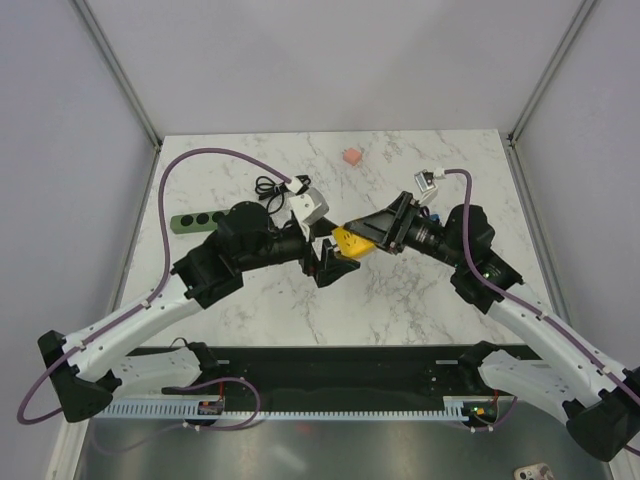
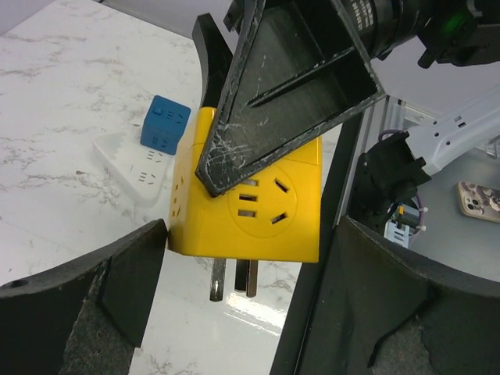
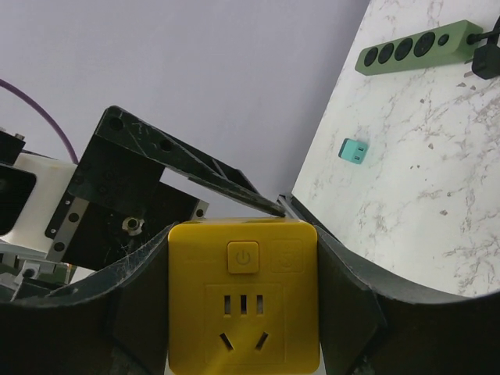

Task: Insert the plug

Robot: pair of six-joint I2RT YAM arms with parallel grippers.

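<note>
Two grippers meet: your right gripper (image 3: 242, 258) clamps a yellow plastic cube adapter (image 3: 244, 308), your left gripper (image 2: 250, 234) gapes wide around it. The small teal plastic plug (image 3: 354, 151) lies untouched on the white marble table (image 3: 406, 203), a green power strip (image 3: 418, 47) at its one o'clock; insertion not yet begun.

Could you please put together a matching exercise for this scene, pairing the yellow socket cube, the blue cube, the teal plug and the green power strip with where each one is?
Things:
1. yellow socket cube
2. blue cube
3. teal plug
4. green power strip

Places:
A. standing on the white power strip
B. lying flat on the table with a black cable at one end
C. clamped in the right tool
D. lying alone on the marble, apart from everything else

Pairs: 1-C, 2-A, 3-D, 4-B.
</note>
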